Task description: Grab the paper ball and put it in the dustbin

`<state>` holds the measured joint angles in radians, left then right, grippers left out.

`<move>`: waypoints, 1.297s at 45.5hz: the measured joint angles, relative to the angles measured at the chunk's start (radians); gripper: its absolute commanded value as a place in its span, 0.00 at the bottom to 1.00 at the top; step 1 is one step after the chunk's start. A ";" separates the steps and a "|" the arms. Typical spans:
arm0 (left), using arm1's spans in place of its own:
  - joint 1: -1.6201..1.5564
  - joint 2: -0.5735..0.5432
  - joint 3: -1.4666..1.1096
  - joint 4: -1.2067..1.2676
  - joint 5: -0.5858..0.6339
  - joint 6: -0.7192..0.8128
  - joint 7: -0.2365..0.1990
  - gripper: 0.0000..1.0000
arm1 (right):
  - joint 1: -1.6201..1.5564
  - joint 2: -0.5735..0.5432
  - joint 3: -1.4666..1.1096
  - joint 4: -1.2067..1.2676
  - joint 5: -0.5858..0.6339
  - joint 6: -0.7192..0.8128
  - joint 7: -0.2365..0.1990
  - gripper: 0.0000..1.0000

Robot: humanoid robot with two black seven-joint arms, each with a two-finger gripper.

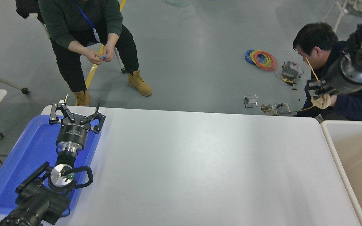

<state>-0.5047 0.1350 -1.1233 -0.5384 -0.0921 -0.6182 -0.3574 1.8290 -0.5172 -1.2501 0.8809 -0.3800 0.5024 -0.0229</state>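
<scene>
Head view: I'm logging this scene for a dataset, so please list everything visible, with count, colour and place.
paper ball: one, tan, held in the air beyond the table's far right corner
dustbin: one, white rim, beige inside, right edge
table: one, white, centre
tray: one, blue, table's left end
cable coils: a bundle, blue, red, yellow, on the floor
people: two, far side, one seated at top left, one crouched at right
left gripper: black, open, parked over the tray
right gripper: black, shut on the ball

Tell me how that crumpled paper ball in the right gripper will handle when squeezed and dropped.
The paper ball looks crumpled and creased, so it probably squashes easily under the right gripper. Being thin paper, it is likely light for its size. Its lumpy shape suggests it would settle rather than roll far in the dustbin.
</scene>
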 measured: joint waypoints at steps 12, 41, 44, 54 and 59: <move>0.000 -0.001 0.000 0.000 0.000 0.000 0.000 1.00 | -0.203 -0.104 0.029 -0.194 0.016 -0.094 -0.001 0.00; 0.000 0.000 0.000 0.000 0.000 0.000 0.000 1.00 | -0.800 -0.171 0.536 -0.609 0.024 -0.395 -0.010 0.00; 0.000 0.000 0.000 0.000 0.000 0.000 0.000 1.00 | -0.850 -0.160 0.581 -0.632 0.024 -0.422 -0.010 0.00; 0.000 0.000 0.000 0.000 0.000 0.000 0.000 1.00 | -0.985 -0.104 0.700 -0.705 0.045 -0.511 -0.011 0.00; 0.000 0.000 0.000 0.000 0.000 0.000 0.000 1.00 | -1.038 -0.075 0.738 -0.736 0.064 -0.554 -0.011 0.00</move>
<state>-0.5047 0.1346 -1.1234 -0.5384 -0.0920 -0.6182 -0.3574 0.7907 -0.5923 -0.5117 0.1451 -0.3160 -0.0516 -0.0335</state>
